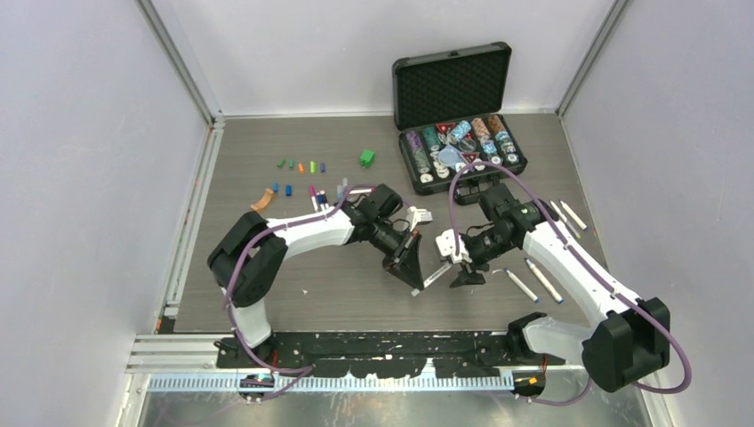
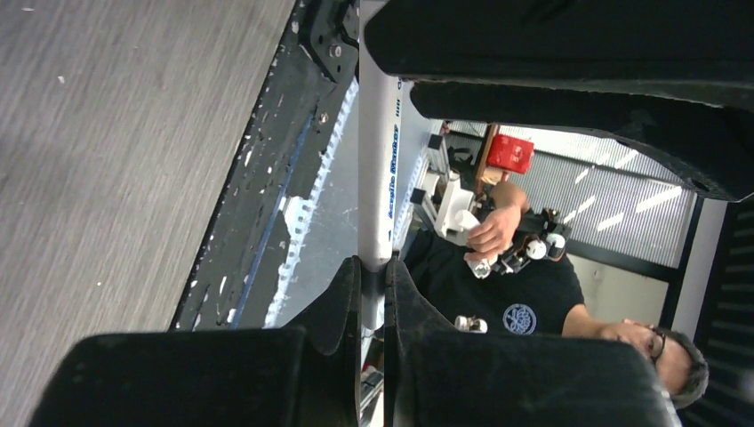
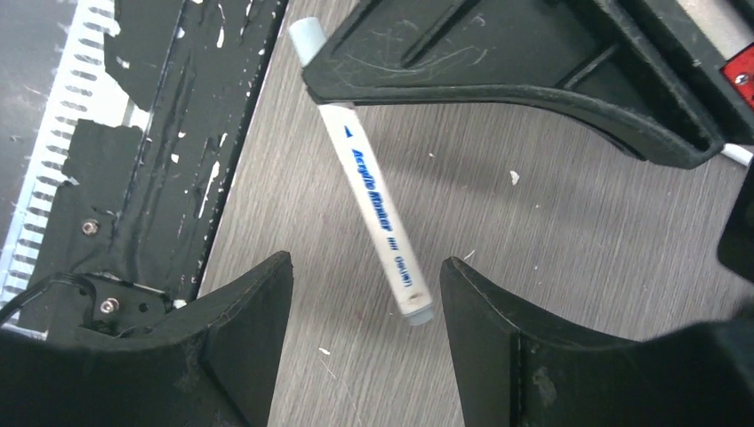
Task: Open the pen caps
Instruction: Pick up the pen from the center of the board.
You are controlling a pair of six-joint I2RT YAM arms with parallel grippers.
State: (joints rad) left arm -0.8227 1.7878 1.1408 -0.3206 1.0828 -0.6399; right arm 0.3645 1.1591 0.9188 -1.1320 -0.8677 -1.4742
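a: what could go wrong from here?

b: the left gripper is clamped on the slim white marker pen with blue lettering. the right gripper stands wide, one finger either side of the pen's free end, touching nothing. the pen sits nearer one finger, so closing may knock it askew in the left's pinch. a pull could also drag the whole pen out instead of the cap.

a: which end is the cap?

b: hard to tell; possibly the pale tip between the right fingers.

a: containers?

b: the open black hard case with a foam lid, beyond the right gripper, holds rows of round multicoloured poker chips. small coloured plastic pen caps lie loose beyond the left gripper.
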